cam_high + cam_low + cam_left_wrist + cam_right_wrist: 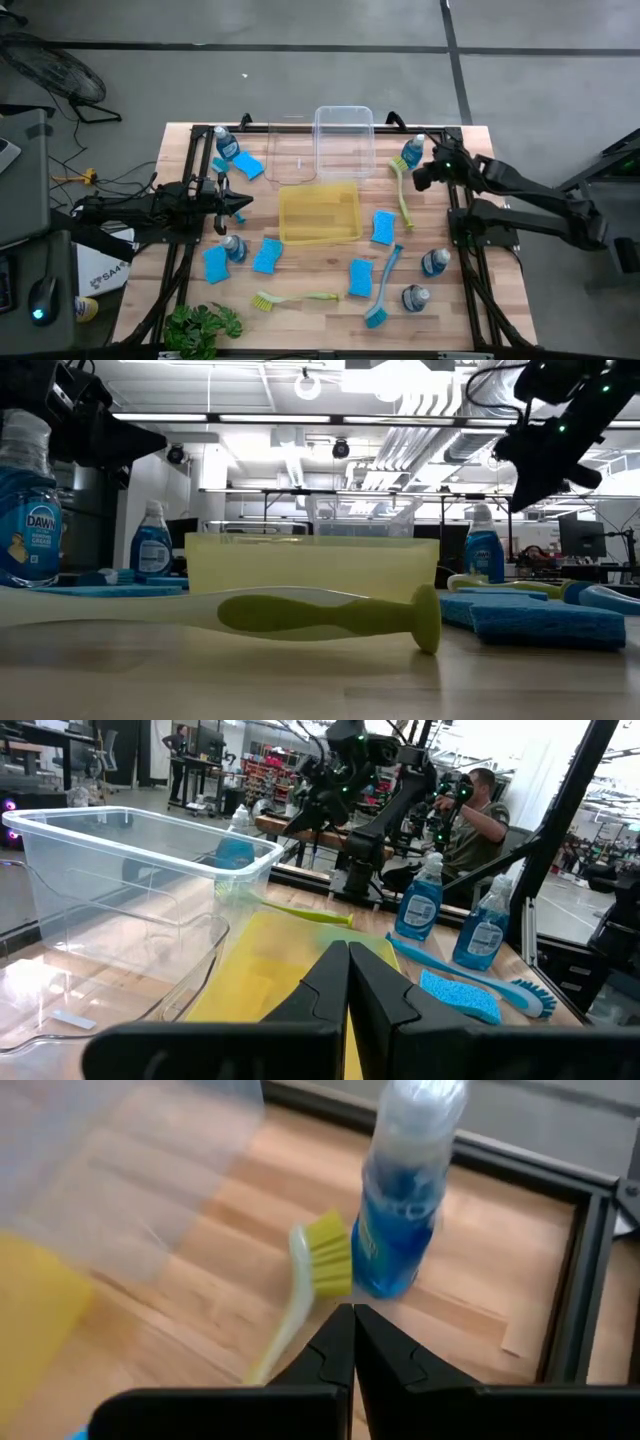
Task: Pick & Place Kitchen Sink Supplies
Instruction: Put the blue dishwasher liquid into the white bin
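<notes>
Both grippers are shut and hold nothing. My left gripper (247, 205) (348, 982) hovers left of the yellow bin (320, 213), pointing toward it. My right gripper (418, 181) (353, 1330) hangs above the far right of the table. Just past its fingertips lie the bristle head (330, 1255) of a yellow-green brush (402, 195) and a bottle of blue liquid (412, 152) (400, 1210). Other bottles (233, 247), blue sponges (383, 227), a blue brush (385, 290) and a second yellow-green brush (295, 298) (330, 615) lie on the wood.
Two clear bins (345, 140) (120, 870) stand at the far edge behind the yellow bin. A leafy plant (203, 325) sits at the near left corner. Black frame rails (455, 230) run along both sides of the table. A person (480, 810) sits beyond the table.
</notes>
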Robot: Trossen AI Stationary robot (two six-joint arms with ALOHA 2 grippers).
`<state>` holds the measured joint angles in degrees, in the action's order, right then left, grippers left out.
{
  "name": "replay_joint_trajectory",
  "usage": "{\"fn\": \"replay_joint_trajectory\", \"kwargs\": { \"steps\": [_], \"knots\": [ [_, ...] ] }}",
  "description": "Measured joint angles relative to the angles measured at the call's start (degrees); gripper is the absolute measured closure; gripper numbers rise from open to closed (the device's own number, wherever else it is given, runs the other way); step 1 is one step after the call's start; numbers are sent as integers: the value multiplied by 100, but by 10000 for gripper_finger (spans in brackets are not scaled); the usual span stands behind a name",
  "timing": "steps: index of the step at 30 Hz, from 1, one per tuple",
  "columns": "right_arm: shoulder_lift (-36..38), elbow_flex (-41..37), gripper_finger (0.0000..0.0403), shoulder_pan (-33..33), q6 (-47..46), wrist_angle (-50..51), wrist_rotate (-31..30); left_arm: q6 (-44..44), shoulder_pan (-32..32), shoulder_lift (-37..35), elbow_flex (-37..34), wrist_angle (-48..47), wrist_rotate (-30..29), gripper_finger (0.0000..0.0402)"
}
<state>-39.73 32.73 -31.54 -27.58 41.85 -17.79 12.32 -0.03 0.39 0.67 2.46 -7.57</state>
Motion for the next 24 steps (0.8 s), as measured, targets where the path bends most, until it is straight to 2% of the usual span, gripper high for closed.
{"fn": "replay_joint_trajectory", "kwargs": {
  "steps": [2,5,14,19,24],
  "knots": [
    [-167,0,396,-128,105,6,124,-2,0,1,0,0,1,400],
    [-381,0,366,-302,75,9,167,0,0,1,0,0,2,400],
    [-727,0,202,-700,176,-24,-145,-1,1,1,0,0,0,400],
    [-900,0,117,-823,804,-332,-226,-2,2,1,0,0,0,400],
    [-1180,0,76,-834,1845,-966,-224,0,0,0,0,0,0,400]
  ]
}}
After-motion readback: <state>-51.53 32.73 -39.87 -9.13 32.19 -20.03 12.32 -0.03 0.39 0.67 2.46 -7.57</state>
